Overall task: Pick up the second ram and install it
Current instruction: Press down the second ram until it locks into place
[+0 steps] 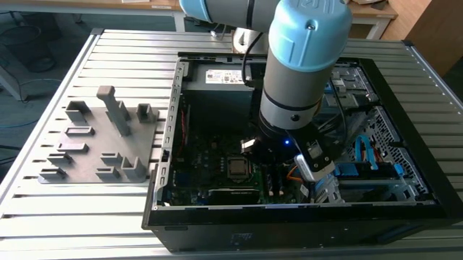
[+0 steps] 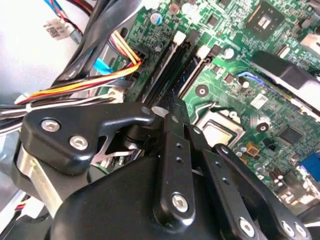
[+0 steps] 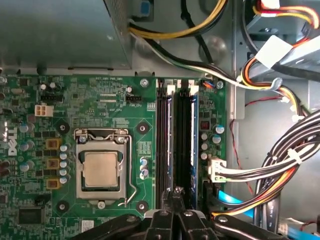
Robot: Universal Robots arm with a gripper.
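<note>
Two long dark sticks stand side by side in the memory slots beside the CPU socket. I take the one in the blue-edged slot to be the second ram, also visible in the second wrist view and the exterior view. My gripper is low inside the open computer case, its fingertips together right over one end of these slots. The gripper looks shut, with nothing visible between the fingers. In the exterior view the gripper is largely hidden under the wrist.
Bundles of coloured and black cables run close beside the slots. The power supply fills one end of the case. A grey fixture plate with upright blocks lies on the slatted table at the exterior view's left.
</note>
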